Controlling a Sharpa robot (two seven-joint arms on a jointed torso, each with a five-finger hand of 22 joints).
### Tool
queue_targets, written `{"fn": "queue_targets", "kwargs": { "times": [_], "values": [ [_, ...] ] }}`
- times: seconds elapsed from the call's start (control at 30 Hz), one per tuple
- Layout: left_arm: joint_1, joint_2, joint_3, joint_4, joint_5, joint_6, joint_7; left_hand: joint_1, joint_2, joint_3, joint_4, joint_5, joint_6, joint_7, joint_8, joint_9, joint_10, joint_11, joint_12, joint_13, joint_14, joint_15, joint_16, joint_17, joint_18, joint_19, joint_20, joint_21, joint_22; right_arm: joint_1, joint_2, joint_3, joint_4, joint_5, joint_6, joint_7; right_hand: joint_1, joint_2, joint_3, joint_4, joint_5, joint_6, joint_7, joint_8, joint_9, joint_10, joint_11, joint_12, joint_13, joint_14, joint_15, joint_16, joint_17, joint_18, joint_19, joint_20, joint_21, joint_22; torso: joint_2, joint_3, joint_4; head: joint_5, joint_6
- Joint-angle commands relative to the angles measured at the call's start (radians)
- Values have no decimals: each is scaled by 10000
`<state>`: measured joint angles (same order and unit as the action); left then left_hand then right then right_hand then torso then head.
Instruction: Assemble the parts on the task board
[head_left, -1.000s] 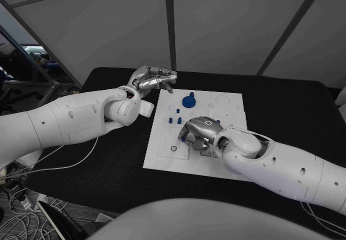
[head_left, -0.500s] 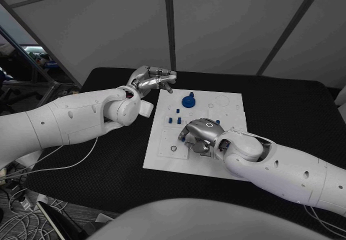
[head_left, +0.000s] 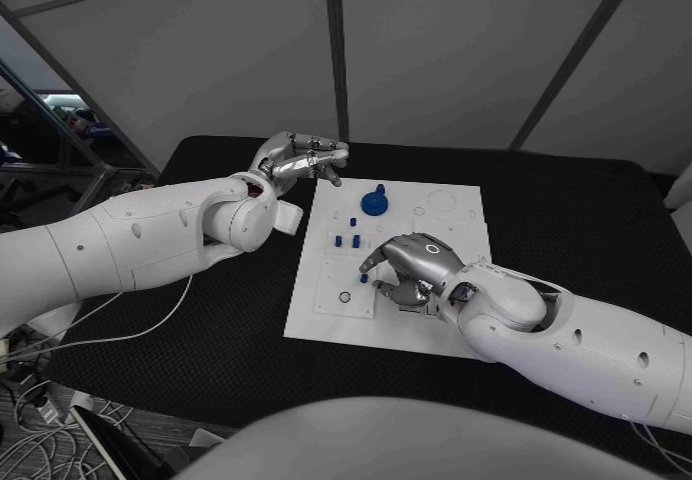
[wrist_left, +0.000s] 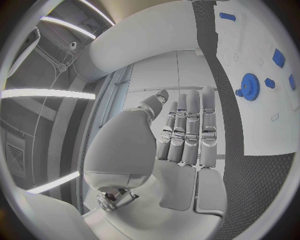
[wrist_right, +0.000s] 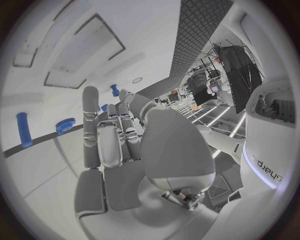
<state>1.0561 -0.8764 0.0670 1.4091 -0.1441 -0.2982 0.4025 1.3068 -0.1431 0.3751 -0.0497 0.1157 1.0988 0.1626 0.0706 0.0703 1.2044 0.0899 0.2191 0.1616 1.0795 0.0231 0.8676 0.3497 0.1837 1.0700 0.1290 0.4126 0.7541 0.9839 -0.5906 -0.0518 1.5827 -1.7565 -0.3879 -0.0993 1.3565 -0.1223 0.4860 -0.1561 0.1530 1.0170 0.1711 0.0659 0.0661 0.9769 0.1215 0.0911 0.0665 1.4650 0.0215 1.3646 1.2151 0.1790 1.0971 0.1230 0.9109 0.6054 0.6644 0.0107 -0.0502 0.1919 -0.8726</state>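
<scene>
The white task board (head_left: 454, 225) lies in the middle of the black table. A blue gear (head_left: 375, 203) stands near its far edge, and several small blue pegs (head_left: 346, 240) sit below it. My right hand (head_left: 408, 266) hovers palm-down over the board's middle, fingers bent toward the surface. In the right wrist view a small blue bit (wrist_right: 104, 107) shows between the fingertips; whether it is held is unclear. The gear (wrist_right: 65, 125) and a blue peg (wrist_right: 23, 129) lie beyond. My left hand (head_left: 303, 158) hangs off the board's far left corner, holding nothing; the gear (wrist_left: 249, 93) shows beside it.
Black table (head_left: 577, 230) surrounds the board on all sides. A white cable (head_left: 130, 325) trails off the table's left front edge. Grey wall panels stand behind the table.
My right hand has shifted a little to the right and up and turned slightly. The left hand has stayed where it was.
</scene>
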Motion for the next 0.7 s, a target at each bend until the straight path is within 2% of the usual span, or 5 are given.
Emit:
{"fn": "queue_targets", "kwargs": {
  "times": [0.03,0.17,0.37,0.47,0.7],
  "values": [
    [20,4,12,-12,24,143,41,-4,104,-62,-6,-11,-52,-1,-33,-6,-75,7,-46,10,-20,40,-24,-16,-29,29,20,-34,-11,34,-154,79,211,388,-690,182,-18,-28,-73,28,-43,-80,-22,-45,-3,-13,-8,60,13,154,56,-34,-11,67,-64,-8,5,-12,-1,-1,-10,-13,0],
    [19,-7,12,-9,24,172,36,-5,104,-73,-4,-19,-58,-3,-33,-5,-84,8,-44,12,-22,42,-30,-18,-28,32,22,-46,-20,68,-483,250,440,640,-499,164,-72,0,-123,86,-47,-101,-25,-27,11,78,-26,197,27,191,53,6,37,72,-45,-15,13,-23,13,0,11,-56,0],
    [19,-82,11,66,24,249,39,-16,92,-91,-1,-28,-63,-3,-32,-4,-97,12,-45,13,-30,47,-39,-21,-29,30,26,-59,-31,261,-1167,727,762,984,300,-63,-289,-33,-293,259,17,-88,-15,-10,33,249,-54,446,17,260,44,59,88,70,9,-33,-12,-79,3,-8,-10,-110,0],
    [19,-119,11,92,24,268,46,-19,90,-96,1,-29,-62,-4,-31,-4,-101,13,-45,13,-35,48,-42,-22,-30,28,28,-64,-34,454,-1420,881,854,990,680,-187,-358,-62,-377,314,29,-82,-25,-7,38,244,-60,487,7,285,46,93,137,70,30,-37,-31,-105,0,-14,2,-154,0],
    [20,-162,11,123,24,291,59,-24,89,-109,5,-31,-56,-11,-24,0,-113,12,-45,14,-50,53,-55,-26,-31,21,33,-82,-46,925,-1681,1025,551,574,1317,-511,-431,-141,-556,388,-8,-121,-95,-20,35,203,-83,554,-6,302,43,95,129,73,67,-57,-81,-162,14,-20,28,-235,0]
  ]
}}
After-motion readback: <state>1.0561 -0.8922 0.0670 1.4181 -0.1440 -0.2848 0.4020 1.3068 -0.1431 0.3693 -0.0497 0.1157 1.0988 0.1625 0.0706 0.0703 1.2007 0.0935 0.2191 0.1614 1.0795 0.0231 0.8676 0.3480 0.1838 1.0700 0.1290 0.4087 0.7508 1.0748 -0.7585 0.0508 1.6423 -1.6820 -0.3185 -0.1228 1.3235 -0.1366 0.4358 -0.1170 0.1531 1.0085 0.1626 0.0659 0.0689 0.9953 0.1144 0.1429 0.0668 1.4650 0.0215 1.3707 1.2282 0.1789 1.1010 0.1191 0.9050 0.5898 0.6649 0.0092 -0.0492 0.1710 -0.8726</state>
